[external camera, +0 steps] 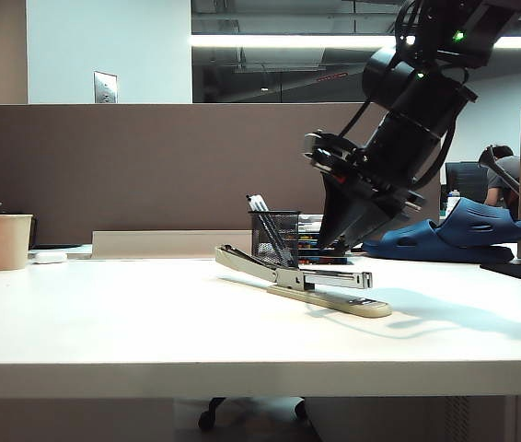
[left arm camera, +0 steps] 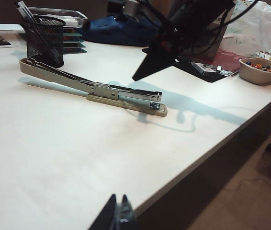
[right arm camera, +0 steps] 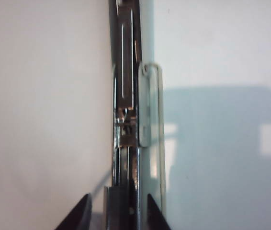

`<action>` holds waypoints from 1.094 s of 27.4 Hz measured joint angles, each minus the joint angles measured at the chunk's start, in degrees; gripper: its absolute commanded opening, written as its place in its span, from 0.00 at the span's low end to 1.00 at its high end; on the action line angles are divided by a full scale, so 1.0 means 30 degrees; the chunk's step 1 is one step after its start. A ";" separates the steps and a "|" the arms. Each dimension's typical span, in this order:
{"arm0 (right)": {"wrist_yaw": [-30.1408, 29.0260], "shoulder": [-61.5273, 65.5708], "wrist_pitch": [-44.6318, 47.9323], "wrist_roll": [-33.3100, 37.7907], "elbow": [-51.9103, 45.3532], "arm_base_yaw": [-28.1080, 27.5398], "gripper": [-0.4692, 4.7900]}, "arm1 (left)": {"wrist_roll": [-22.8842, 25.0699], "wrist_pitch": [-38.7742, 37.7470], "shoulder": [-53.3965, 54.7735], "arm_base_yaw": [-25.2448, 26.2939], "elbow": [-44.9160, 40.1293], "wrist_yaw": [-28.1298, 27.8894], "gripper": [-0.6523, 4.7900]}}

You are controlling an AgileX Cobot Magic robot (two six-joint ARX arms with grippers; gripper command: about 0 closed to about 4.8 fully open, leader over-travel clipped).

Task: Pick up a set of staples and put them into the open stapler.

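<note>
I am seeing my right gripper (right arm camera: 115,213) hovering spread over the open stapler (external camera: 320,284) rail, my left gripper (left arm camera: 118,215) idling pressed together at the table (external camera: 150,322) edge.

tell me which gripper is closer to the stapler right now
Right. The right gripper hangs directly over the stapler, its fingers straddling the silver rail. The left gripper sits well back near the table's edge, apart from it.

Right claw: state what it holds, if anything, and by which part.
Nothing visibly held. The right claw hangs over the stapler, its fingers parted either side of the metal rail; no staples show between them. The left claw holds nothing either.
</note>
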 measured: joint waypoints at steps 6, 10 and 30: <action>0.0678 -0.0481 -0.0510 -0.0036 0.0648 -0.0240 0.08 | 0.0000 -0.0022 -0.0007 0.0000 0.0000 -0.0007 0.11; 0.1800 -0.2222 -0.0459 -0.0029 0.0656 -0.1319 0.08 | 0.0000 -0.0029 0.0000 0.0007 0.0000 -0.0481 0.11; 0.2965 -1.0936 -0.0153 -0.0036 -0.0947 -0.5173 0.08 | 0.0007 -0.0073 0.0000 0.0007 0.0000 -1.1715 0.11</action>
